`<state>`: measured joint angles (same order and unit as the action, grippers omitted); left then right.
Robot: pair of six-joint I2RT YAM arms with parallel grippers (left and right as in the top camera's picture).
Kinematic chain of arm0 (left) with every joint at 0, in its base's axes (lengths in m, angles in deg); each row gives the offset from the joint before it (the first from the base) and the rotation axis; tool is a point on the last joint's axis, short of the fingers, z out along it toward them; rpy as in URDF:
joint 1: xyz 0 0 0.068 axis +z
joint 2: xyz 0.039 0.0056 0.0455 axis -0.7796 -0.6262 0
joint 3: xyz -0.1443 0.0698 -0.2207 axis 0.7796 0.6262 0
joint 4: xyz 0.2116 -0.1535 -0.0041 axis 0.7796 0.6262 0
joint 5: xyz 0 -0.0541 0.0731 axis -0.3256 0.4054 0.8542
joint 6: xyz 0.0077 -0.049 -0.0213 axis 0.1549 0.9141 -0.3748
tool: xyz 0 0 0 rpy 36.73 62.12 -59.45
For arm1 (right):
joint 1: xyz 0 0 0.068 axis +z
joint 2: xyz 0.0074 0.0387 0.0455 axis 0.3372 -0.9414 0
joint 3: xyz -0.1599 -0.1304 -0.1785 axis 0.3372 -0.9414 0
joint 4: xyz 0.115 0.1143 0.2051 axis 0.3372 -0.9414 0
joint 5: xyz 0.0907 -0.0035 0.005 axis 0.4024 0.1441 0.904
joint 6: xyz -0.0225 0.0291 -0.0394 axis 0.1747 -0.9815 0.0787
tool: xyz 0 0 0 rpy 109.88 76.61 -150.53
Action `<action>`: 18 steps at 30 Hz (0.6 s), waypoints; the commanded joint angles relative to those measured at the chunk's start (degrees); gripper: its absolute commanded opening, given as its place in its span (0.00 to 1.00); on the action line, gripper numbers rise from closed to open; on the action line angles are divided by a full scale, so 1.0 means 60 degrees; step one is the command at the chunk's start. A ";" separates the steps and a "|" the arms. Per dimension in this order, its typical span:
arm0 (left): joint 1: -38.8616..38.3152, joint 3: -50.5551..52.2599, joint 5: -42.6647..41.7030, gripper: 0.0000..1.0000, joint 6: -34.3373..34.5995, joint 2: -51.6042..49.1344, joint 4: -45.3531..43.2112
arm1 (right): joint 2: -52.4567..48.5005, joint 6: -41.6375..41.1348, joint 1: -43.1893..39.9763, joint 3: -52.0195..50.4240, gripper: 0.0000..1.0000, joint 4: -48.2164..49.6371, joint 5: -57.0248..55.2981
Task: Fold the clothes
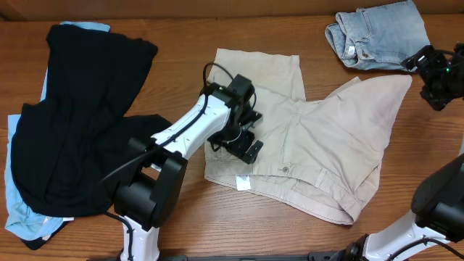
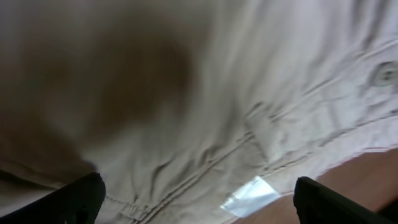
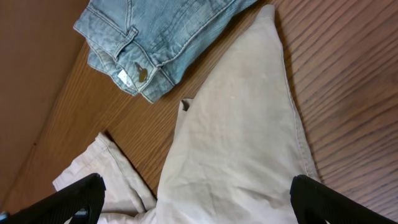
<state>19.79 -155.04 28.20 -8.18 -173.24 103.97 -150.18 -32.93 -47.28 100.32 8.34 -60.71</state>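
Khaki shorts spread out mid-frame, white label on the lower edge. Left gripper is low over the waistband, jaws wide apart. Black garment heaped at left. Denim shorts upper right, with the right gripper nearby, also wide apart.

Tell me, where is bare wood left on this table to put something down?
Bare wood shows between the black garment and the pale beige khaki shorts, between those shorts and the folded faded denim shorts, and along the near edge in front of them. The left side is crowded: black piled over a pale-blue garment.
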 commanded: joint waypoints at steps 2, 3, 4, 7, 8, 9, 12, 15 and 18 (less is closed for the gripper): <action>0.0244 0.0892 0.0725 1.00 0.0933 -0.0069 -0.0262 | 0.0011 0.0186 0.0062 -0.0029 0.99 0.0044 0.0084; 0.0280 0.1035 0.0900 1.00 0.1060 -0.0069 -0.0255 | 0.0007 0.0189 0.0076 -0.0029 0.99 0.0044 0.0084; 0.0331 0.1217 0.1144 1.00 0.1268 -0.0069 -0.0248 | 0.0007 0.0189 0.0080 -0.0029 0.99 0.0044 0.0084; 0.0659 0.1840 0.1545 1.00 0.2084 -0.0069 -0.0477 | 0.0007 0.0186 0.0098 -0.0029 1.00 0.0040 0.0087; 0.0878 0.2138 0.1461 1.00 0.2339 -0.0069 -0.0699 | 0.0007 0.0189 0.0106 -0.0029 1.00 0.0040 0.0087; 0.1122 0.2430 0.1373 1.00 0.2510 -0.0069 -0.0907 | 0.0007 0.0186 0.0106 -0.0029 1.00 0.0036 0.0087; 0.1931 0.3136 0.1326 1.00 0.2707 -0.0069 -0.1457 | 0.0011 0.0189 0.0106 -0.0029 1.00 0.0007 0.0095; 0.2998 0.3526 0.1377 1.00 0.2699 -0.0069 -0.1818 | 0.0007 0.0219 0.0160 -0.0029 1.00 -0.0004 0.0208; 0.4029 0.3523 0.1457 1.00 0.2608 -0.0066 -0.1916 | 0.0007 0.0914 0.0448 -0.0029 0.98 0.0080 0.0729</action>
<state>36.01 -139.89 26.41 6.14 -166.82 92.76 -150.18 -31.30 -46.62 100.32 8.21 -59.64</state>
